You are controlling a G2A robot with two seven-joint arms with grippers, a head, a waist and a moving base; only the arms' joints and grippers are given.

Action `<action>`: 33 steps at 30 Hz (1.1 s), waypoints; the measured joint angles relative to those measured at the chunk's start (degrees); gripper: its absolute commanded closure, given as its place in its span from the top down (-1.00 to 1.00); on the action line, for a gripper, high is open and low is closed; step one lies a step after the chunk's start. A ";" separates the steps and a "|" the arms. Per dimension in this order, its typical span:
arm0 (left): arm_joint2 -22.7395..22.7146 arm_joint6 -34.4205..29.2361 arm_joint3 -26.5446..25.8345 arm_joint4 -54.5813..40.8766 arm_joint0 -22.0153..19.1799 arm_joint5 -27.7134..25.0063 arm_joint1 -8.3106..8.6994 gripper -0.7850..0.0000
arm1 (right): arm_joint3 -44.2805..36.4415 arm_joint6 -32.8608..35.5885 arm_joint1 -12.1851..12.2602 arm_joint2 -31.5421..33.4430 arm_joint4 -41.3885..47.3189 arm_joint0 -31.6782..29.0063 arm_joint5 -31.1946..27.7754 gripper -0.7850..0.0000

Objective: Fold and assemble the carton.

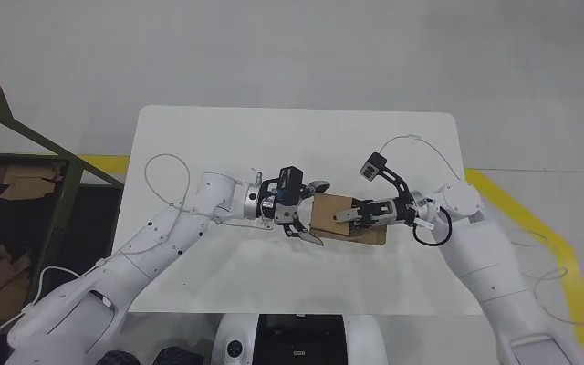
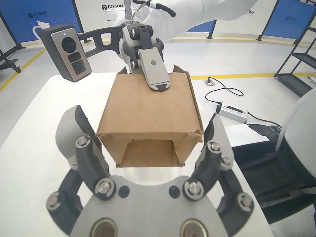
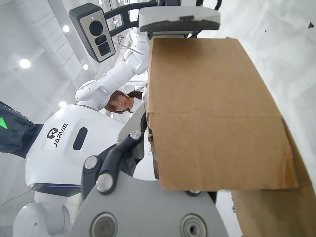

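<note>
Cardboard carton [image 1: 342, 215] — opened to a tube, middle of table [image 1: 182, 146]. Right gripper [image 2: 160, 86] clamped on far panel; left gripper [image 2: 145, 124] fingers apart (astride near mouth). Step: squaring; next, likely, tuck near flaps.

A: Floor?
B: Grey floor [image 1: 292, 55], yellow lines [image 2: 234, 76]. White counter [image 1: 182, 137] mid-room.
A: Around it?
B: Blue partition panels [image 2: 284, 23], black shelf rack [image 2: 292, 83], power brick [image 2: 233, 111] with cable on the floor. Round ceiling lights [image 3: 24, 63] lit.
</note>
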 measured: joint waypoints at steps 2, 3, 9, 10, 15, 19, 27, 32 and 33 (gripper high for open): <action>0.28 -0.02 0.06 -0.59 -0.13 0.00 0.09 0.98 | 0.06 -0.09 -0.01 -0.12 0.00 0.02 -0.13 -1.00; 0.39 -0.11 0.12 -0.94 -0.19 0.00 0.15 0.93 | 0.06 -0.15 -0.01 -0.17 -0.04 0.03 -0.20 -1.00; 0.66 -1.11 0.48 -2.61 -0.32 0.00 0.40 0.65 | -0.32 -0.52 0.09 -0.25 -0.36 -0.08 -0.46 -1.00; 0.74 -1.24 0.48 -2.90 -0.32 0.00 0.43 0.62 | -0.40 -0.55 0.11 -0.26 -0.44 -0.11 -0.44 -1.00; 1.72 -1.91 0.30 -4.86 -0.49 0.00 0.70 0.57 | -0.61 -0.79 0.17 -0.41 -0.58 -0.26 -0.40 -1.00; 2.45 -2.21 0.18 -6.04 -0.71 0.00 0.94 0.55 | -0.56 -0.76 0.20 -0.56 -0.54 -0.23 -0.35 -1.00; 3.55 -2.51 0.01 -7.87 -1.20 0.00 1.43 0.36 | -0.81 -1.09 0.30 -0.65 -0.68 -0.31 -0.48 -1.00; 3.91 -2.64 0.01 -8.50 -1.38 0.00 1.66 0.34 | -1.11 -1.41 0.38 -0.58 -0.55 -0.51 -0.45 -0.45; 3.94 -2.64 0.05 -8.60 -1.40 -0.01 1.71 0.34 | -1.21 -1.47 0.40 -0.57 -0.46 -0.56 -0.40 -0.41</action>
